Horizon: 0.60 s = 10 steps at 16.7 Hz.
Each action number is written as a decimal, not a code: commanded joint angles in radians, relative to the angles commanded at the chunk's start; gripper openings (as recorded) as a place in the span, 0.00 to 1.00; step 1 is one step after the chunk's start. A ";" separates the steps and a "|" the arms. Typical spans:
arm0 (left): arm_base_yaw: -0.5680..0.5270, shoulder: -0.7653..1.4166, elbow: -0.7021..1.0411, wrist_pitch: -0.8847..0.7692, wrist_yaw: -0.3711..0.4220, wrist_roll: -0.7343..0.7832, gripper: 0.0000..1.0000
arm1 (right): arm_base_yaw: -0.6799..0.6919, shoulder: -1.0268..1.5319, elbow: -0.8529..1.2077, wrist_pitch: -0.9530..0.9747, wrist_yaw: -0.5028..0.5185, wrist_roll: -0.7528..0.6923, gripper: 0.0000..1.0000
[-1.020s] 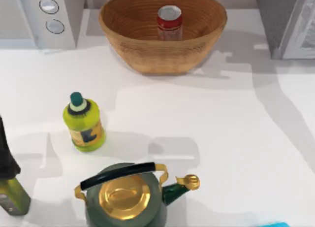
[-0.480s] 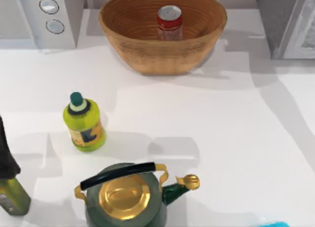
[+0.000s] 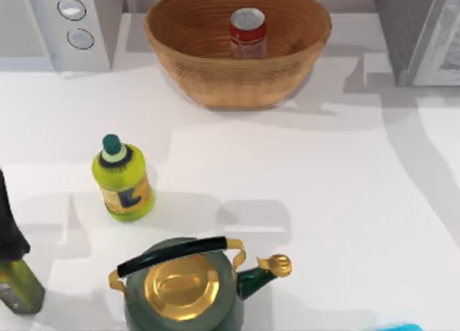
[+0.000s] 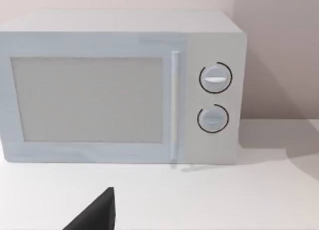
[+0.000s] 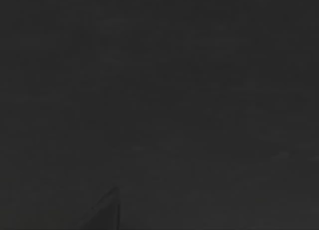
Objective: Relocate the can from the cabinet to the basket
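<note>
White table (image 3: 323, 202) w/ basket (image 3: 215, 83), can (image 3: 247, 32) upright inside.

Cut off by the top view's right edge: the cabinet (image 3: 424, 33), with part of its dark side and pale door panel in frame. Cut off at the upper left: the white appliance (image 3: 61, 22). Clipped at the bottom edge: the green kettle (image 3: 183, 288), and a blue object (image 3: 399, 327) too little seen to identify. Cropped at the left edge: a dark-topped bottle (image 3: 13, 263). Lower part of the can (image 3: 248, 33) hidden behind the basket (image 3: 237, 76) wall. Right wrist view dark.
</note>
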 joint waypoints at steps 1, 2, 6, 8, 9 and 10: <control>0.000 0.000 0.000 0.000 0.000 0.000 1.00 | -0.012 -0.046 -0.063 0.013 -0.013 0.000 1.00; 0.000 0.000 0.000 0.000 0.000 0.000 1.00 | -0.025 -0.096 -0.130 0.028 -0.027 -0.001 1.00; 0.000 0.000 0.000 0.000 0.000 0.000 1.00 | -0.084 -0.337 -0.447 0.097 -0.095 -0.003 1.00; 0.000 0.000 0.000 0.000 0.000 0.000 1.00 | -0.118 -0.476 -0.622 0.137 -0.134 -0.002 1.00; 0.000 0.000 0.000 0.000 0.000 0.000 1.00 | -0.135 -0.547 -0.712 0.158 -0.154 -0.002 1.00; 0.000 0.000 0.000 0.000 0.000 0.000 1.00 | -0.152 -0.617 -0.806 0.178 -0.175 -0.002 1.00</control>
